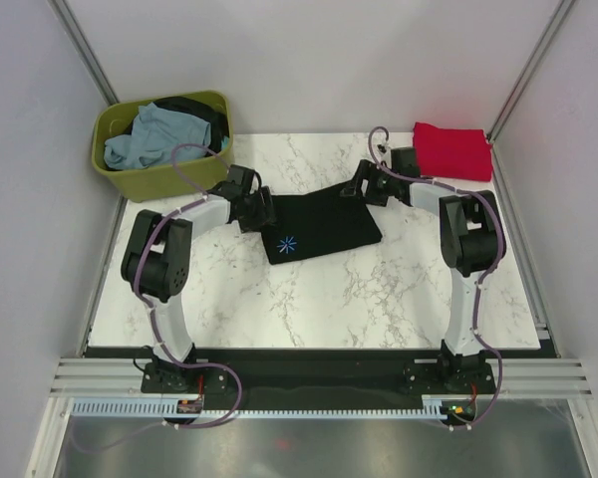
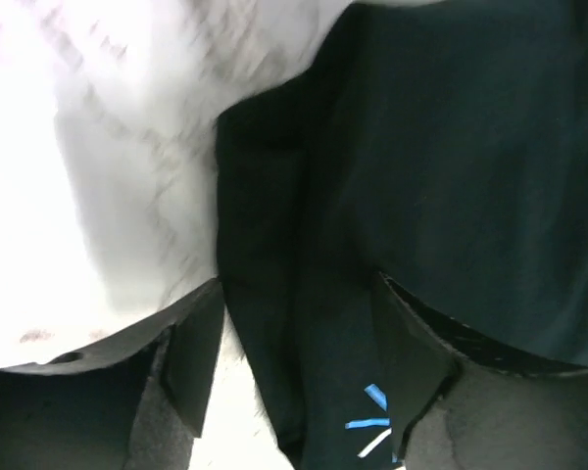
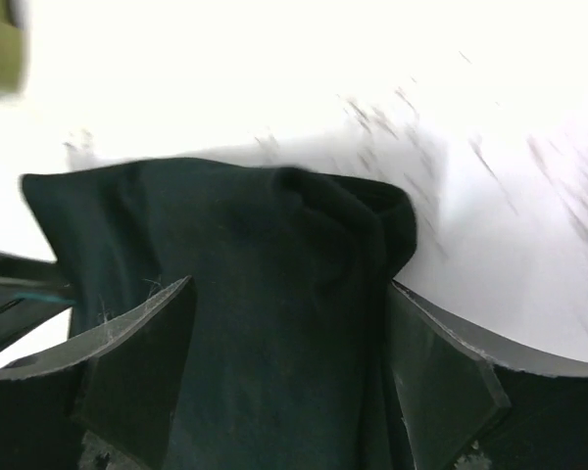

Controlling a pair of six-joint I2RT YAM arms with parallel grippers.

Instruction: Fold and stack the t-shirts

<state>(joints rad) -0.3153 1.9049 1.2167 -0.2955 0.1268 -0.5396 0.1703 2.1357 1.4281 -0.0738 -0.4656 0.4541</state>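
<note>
A black t-shirt [image 1: 324,224] lies folded on the marble table, its blue starburst print [image 1: 287,243] at the near left corner. My left gripper [image 1: 262,211] stands open over the shirt's left edge; in the left wrist view its fingers [image 2: 191,352] straddle the dark fold [image 2: 274,245] beside the print [image 2: 372,416]. My right gripper [image 1: 359,185] is open at the shirt's back right corner, and the bunched black cloth [image 3: 274,255] lies between its wide-set fingers [image 3: 436,377]. A red t-shirt [image 1: 451,149] lies folded at the back right. A pale blue-grey t-shirt [image 1: 154,137] and another dark one [image 1: 204,112] sit in the tub.
The olive-green tub [image 1: 164,177] stands at the table's back left corner, close behind the left arm. Grey walls close in the table on three sides. Bare marble [image 1: 309,299] stretches between the black shirt and the arm bases.
</note>
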